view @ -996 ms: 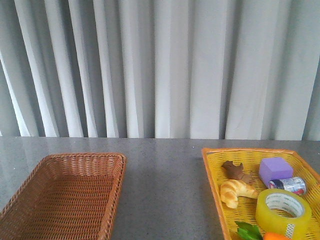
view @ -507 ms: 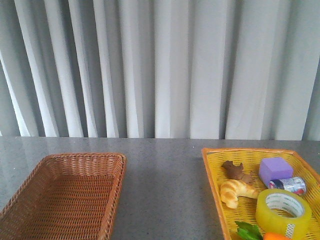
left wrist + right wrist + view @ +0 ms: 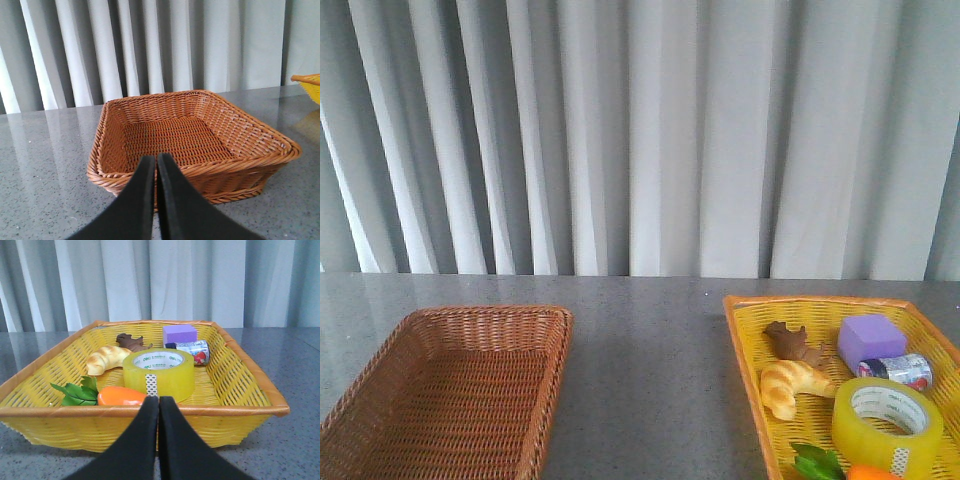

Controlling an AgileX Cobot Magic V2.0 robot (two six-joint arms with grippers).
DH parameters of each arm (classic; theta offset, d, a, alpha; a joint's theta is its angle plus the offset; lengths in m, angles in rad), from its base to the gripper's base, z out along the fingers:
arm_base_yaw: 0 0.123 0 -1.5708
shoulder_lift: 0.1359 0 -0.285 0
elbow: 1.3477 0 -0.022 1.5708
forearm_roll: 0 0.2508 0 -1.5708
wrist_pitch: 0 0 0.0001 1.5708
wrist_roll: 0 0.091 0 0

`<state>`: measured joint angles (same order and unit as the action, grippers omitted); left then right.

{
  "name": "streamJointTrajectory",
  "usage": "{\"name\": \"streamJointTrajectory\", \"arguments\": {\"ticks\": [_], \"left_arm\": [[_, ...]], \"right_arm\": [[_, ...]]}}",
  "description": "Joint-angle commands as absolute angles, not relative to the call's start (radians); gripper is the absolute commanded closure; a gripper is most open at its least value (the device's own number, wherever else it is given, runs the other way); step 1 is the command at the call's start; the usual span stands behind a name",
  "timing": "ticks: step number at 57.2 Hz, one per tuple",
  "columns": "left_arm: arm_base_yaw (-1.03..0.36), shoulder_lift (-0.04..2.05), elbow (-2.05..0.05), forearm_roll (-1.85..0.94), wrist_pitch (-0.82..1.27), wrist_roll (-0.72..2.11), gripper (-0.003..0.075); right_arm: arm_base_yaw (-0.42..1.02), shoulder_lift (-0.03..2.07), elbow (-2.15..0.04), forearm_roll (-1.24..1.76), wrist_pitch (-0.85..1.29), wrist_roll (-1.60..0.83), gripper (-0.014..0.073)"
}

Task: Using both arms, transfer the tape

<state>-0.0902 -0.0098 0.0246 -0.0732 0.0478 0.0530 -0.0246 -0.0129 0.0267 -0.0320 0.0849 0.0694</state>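
The tape, a wide yellow translucent roll with a white printed core, lies flat in the yellow basket at the front right. In the right wrist view the tape sits just beyond the basket's near rim. My right gripper is shut and empty, outside that rim, in line with the tape. My left gripper is shut and empty, just in front of the near rim of the brown wicker basket. Neither arm shows in the front view.
The brown wicker basket is empty at the front left. The yellow basket also holds a croissant, a brown piece, a purple block, a small labelled can, green leaves and an orange carrot. Grey curtains hang behind the table.
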Motion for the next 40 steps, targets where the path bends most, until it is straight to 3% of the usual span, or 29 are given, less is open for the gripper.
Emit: {"name": "streamJointTrajectory", "arguments": {"ticks": [1, 13, 40], "left_arm": [[-0.090, -0.025, -0.036, -0.085, -0.033, 0.000, 0.0726], [-0.090, 0.033, -0.214, -0.085, 0.009, 0.000, 0.0726], [-0.090, 0.568, -0.773, -0.084, 0.371, 0.015, 0.0726]], "right_arm": [[-0.027, -0.019, -0.012, -0.006, -0.007, 0.070, 0.0598], [-0.027, 0.056, -0.206, 0.000, 0.051, 0.068, 0.0598], [-0.027, 0.456, -0.675, -0.095, 0.327, 0.064, 0.0598]]}}
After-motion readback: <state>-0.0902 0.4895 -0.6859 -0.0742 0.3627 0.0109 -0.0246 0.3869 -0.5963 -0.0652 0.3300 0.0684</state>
